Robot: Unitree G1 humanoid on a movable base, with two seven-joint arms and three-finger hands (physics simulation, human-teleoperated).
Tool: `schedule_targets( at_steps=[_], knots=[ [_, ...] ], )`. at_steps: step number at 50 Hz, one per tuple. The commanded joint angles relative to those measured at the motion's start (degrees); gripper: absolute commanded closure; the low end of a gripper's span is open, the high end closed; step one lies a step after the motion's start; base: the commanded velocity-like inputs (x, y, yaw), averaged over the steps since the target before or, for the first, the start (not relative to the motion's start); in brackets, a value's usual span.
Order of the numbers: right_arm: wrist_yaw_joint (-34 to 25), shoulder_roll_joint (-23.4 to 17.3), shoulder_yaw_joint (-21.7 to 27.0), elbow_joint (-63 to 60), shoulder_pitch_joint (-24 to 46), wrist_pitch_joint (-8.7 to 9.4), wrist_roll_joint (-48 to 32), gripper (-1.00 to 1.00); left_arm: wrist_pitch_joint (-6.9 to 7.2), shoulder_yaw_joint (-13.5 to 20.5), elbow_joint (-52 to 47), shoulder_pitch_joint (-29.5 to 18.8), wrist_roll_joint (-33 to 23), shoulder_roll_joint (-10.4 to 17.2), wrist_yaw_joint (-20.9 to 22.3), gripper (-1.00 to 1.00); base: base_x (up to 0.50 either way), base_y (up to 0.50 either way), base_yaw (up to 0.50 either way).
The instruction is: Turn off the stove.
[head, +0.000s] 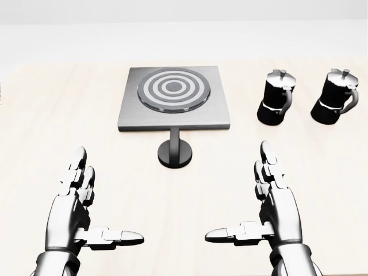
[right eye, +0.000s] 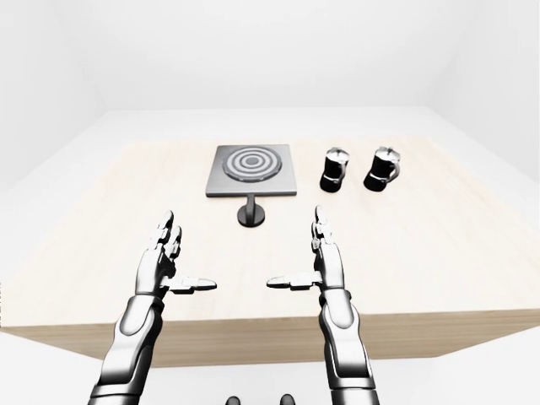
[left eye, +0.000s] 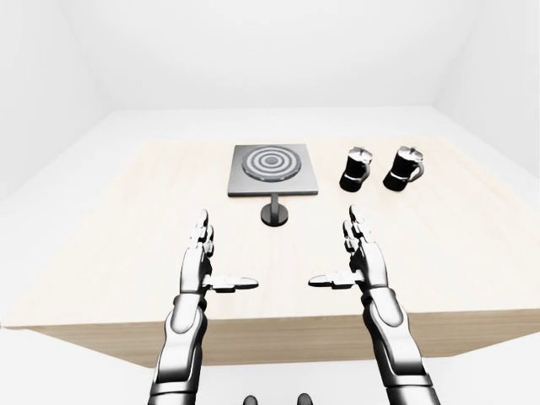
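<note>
A square grey stove plate [head: 174, 100] with a ringed burner [head: 172, 88] lies on the pale wooden table in the upper middle of the head view. Its black round knob [head: 175, 153] stands just below the plate's lower edge. My left hand [head: 86, 215] hovers open at the lower left, fingers spread and thumb pointing inward. My right hand [head: 264, 213] mirrors it at the lower right, also open. Both hands are empty and well short of the knob.
Two black moka pots [head: 276, 98] [head: 334, 98] stand to the right of the stove. The table's near edge [left eye: 270, 325] runs just under my forearms. White walls and floor surround the table.
</note>
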State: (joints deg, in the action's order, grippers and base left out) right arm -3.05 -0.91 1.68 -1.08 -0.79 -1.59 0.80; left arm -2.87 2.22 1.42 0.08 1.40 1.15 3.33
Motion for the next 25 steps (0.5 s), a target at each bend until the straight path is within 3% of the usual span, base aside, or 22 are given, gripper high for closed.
schedule_targets(
  at_steps=[1, 7, 9, 11, 20, 22, 25],
  knots=[
    [0.0, 0.0, 0.1, 0.1, 0.0, -0.08, 0.0, -1.0, 0.56, -0.2, -1.0, 0.4, -0.1, 0.0, 0.0, -1.0, 0.05, 0.12, 0.0],
    [0.1, 0.0, -0.1, 0.0, 0.0, 0.11, -0.3, -1.0, 0.34, 0.0, -0.7, 0.3, 0.2, 0.0, 0.1, -1.0, 0.05, 0.12, 0.0],
    [0.1, 0.0, -0.1, 0.2, 0.0, -0.11, -0.3, -1.0, -0.8, 0.1, 0.9, -0.2, 0.1, 0.0, 0.2, -1.0, 0.05, 0.12, 0.0],
    [0.2, 0.1, -0.2, -0.4, -0.1, 0.35, -0.3, -1.0, 0.97, -0.1, -1.7, 0.7, 0.2, 0.0, 0.1, -1.0, 0.05, 0.12, 0.0],
    [0.1, 0.0, 0.0, -0.2, -0.1, -0.08, 0.1, -1.0, 0.04, 0.1, -0.2, 0.0, 0.2, 0.0, 0.0, -1.0, 0.05, 0.12, 0.0],
    [0.1, 0.0, 0.2, 0.2, 0.0, -0.28, 0.2, -1.0, 0.69, 0.0, -1.2, 0.4, 0.2, 0.0, 0.0, -1.0, 0.05, 0.06, 0.0],
    [0.1, 0.0, 0.1, -0.1, -0.1, -0.09, 0.2, -1.0, 0.41, 0.0, -0.7, 0.2, 0.2, 0.0, 0.0, -1.0, 0.05, 0.03, 0.0]
  ],
)
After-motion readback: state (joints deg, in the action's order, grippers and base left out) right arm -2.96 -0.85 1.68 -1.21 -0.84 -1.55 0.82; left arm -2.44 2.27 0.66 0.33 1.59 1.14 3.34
